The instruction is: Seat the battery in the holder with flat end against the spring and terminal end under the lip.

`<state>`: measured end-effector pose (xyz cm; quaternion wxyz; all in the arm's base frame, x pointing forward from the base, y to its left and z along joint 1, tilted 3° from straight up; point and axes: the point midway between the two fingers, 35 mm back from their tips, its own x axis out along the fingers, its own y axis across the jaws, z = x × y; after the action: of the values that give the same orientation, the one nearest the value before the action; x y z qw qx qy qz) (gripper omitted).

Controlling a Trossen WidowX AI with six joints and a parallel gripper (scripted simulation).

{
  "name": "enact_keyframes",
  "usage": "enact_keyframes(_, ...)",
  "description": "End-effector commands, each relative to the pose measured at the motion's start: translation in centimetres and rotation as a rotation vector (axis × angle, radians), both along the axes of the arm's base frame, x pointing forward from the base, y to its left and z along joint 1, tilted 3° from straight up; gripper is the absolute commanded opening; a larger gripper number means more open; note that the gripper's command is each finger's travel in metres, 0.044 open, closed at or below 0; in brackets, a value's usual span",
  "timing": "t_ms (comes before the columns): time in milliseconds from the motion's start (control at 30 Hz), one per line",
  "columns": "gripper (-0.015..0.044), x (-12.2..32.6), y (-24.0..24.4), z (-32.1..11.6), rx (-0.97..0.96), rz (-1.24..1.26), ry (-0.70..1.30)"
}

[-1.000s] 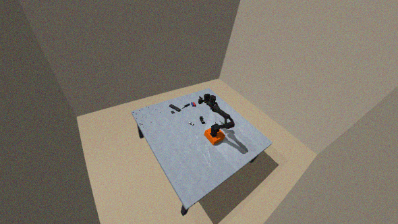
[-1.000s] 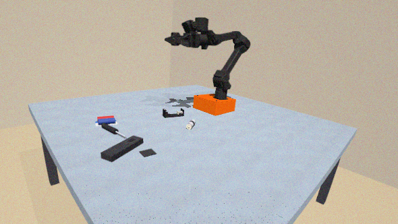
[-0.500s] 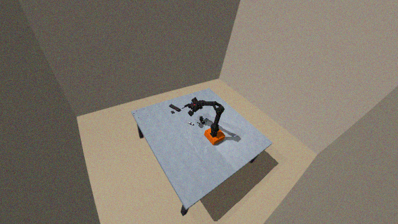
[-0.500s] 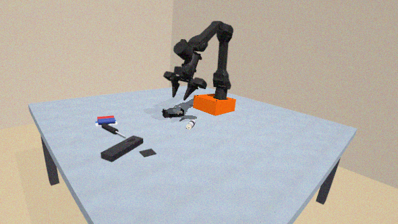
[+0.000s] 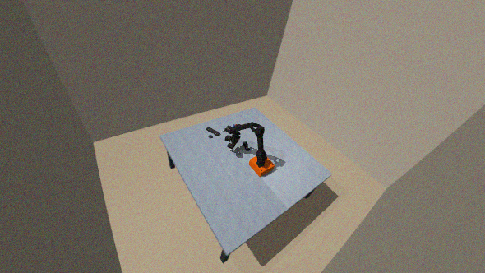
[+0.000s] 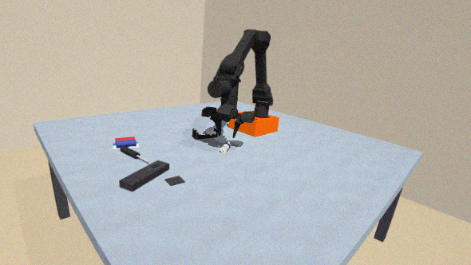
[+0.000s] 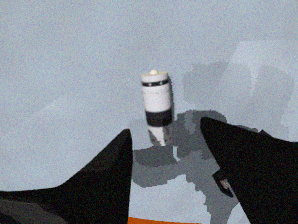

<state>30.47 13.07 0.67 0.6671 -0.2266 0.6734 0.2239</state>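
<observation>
The battery (image 6: 225,148) (image 7: 158,100) lies on its side on the table, white with a black band; its terminal nub points up the wrist view. The black holder (image 6: 203,136) (image 5: 246,145) stands on the table to the left of the battery in the exterior view; one end is partly hidden by a finger. My gripper (image 6: 227,136) (image 7: 166,129) is open and empty, pointing down above the table close to the battery. In the wrist view the battery lies ahead of the gap between the fingertips, and the right finger hides most of what is behind it.
A black remote-like case (image 6: 144,176) (image 5: 213,131) and a small dark cover (image 6: 175,180) (image 5: 210,136) lie farther out. A screwdriver (image 6: 130,152) lies beside a red cylinder (image 6: 125,139) and a blue cylinder (image 6: 125,143). The orange base (image 6: 263,126) (image 5: 260,168) is behind the gripper.
</observation>
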Motion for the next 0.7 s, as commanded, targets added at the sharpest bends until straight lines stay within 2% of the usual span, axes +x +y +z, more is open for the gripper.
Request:
enact_keyframes(0, 0.0248, -0.1, 0.0, -0.7, -0.008, 0.009, 0.008)
enact_keyframes(667, 0.0248, -0.1, -0.1, -3.9, -0.008, 0.009, 0.008)
